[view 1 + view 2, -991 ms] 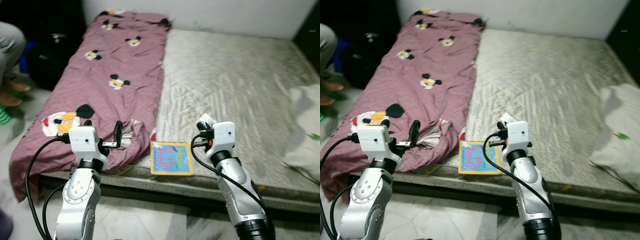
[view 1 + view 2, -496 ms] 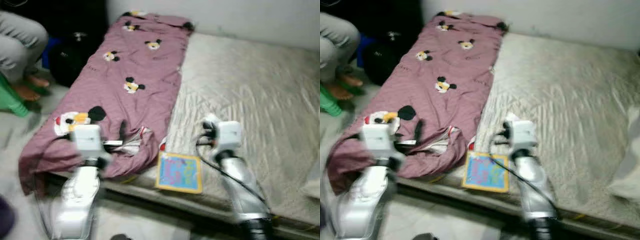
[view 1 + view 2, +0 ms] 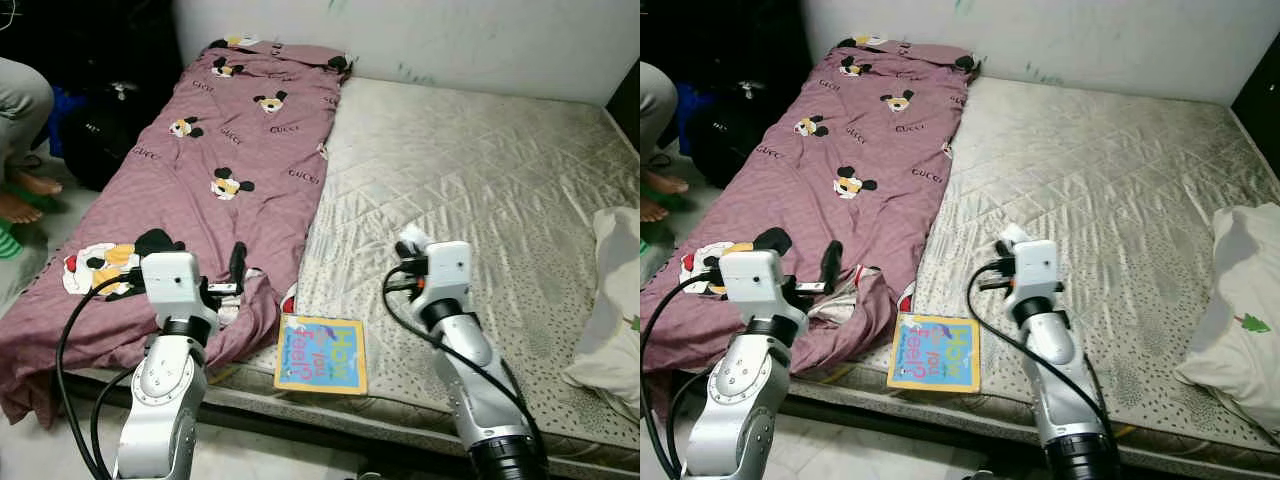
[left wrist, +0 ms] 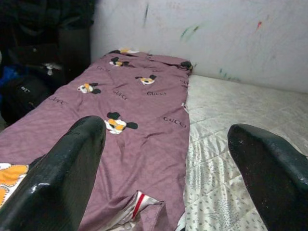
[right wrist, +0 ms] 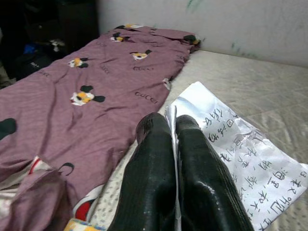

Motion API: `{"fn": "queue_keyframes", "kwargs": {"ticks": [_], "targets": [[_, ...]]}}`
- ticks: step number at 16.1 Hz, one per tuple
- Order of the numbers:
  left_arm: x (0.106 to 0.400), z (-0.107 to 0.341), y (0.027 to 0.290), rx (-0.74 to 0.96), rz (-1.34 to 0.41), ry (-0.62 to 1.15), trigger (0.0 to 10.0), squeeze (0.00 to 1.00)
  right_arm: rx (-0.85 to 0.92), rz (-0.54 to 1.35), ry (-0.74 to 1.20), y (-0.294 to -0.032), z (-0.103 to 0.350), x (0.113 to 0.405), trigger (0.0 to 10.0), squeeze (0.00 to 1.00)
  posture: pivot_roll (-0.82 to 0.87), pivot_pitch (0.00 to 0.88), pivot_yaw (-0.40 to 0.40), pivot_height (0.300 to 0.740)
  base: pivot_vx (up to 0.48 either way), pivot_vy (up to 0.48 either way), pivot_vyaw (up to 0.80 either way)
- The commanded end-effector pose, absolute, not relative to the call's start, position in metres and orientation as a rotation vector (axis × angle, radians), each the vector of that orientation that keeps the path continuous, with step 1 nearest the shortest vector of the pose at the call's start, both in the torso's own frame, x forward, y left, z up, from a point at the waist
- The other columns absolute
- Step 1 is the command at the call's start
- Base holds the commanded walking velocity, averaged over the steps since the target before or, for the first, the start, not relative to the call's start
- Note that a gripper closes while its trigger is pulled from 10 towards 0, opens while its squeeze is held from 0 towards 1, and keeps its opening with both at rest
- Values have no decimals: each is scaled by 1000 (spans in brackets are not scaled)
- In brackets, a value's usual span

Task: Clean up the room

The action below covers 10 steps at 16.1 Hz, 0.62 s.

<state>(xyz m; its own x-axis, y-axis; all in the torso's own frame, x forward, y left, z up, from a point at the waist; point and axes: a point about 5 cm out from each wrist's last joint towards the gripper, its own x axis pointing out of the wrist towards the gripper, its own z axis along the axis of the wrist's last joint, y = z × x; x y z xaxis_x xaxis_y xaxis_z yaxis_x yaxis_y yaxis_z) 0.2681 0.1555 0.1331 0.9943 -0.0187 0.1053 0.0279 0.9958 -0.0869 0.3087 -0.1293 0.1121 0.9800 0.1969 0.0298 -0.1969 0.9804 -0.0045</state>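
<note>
A colourful children's book (image 3: 321, 354) lies flat at the near edge of the bare mattress (image 3: 480, 170). Beside it is a purple cartoon-mouse blanket (image 3: 230, 150), spread along the mattress's left side with its near corner bunched up. My left gripper (image 4: 166, 132) is open, held over the blanket's bunched corner with nothing between its fingers. My right gripper (image 5: 166, 122) is shut on a crumpled white sheet of paper (image 5: 231, 144) with handwriting on it. It holds the sheet above the mattress, just right of the book.
A white pillow (image 3: 615, 290) lies at the mattress's right edge. A person sits at the far left, a knee (image 3: 22, 100) and bare feet (image 3: 15, 205) showing. A black bag (image 3: 100, 130) stands on the floor by the blanket. A wall runs behind the bed.
The head camera has swung and steadied, so the picture is sharp again and the bed sits differently in frame. Both arms have moved a short way, and the paper stays in the right gripper.
</note>
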Motion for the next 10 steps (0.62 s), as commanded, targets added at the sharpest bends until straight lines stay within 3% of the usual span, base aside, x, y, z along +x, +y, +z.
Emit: {"fn": "queue_keyframes", "kwargs": {"ticks": [1, 2, 6, 10], "targets": [[269, 132, 156, -79, -18, -102, 10000, 0, -3, 196, -18, -130, 110, 309, 10000, 0, 24, 103, -19, 740, 0, 0, -525], [269, 132, 155, -84, -25, -102, 10000, 0, -4, 197, -18, -130, 110, 309, 10000, 0, 24, 103, -19, 740, 0, 0, -644], [270, 131, 154, -115, -34, -88, 10000, 0, -6, 200, -19, -130, 110, 309, 10000, 0, 23, 97, -20, 740, 0, 480, -559], [271, 129, 157, -153, -6, -66, 10000, 0, -6, 202, -18, -129, 110, 310, 10000, 0, 20, 99, -20, 740, 0, 480, 0]]}}
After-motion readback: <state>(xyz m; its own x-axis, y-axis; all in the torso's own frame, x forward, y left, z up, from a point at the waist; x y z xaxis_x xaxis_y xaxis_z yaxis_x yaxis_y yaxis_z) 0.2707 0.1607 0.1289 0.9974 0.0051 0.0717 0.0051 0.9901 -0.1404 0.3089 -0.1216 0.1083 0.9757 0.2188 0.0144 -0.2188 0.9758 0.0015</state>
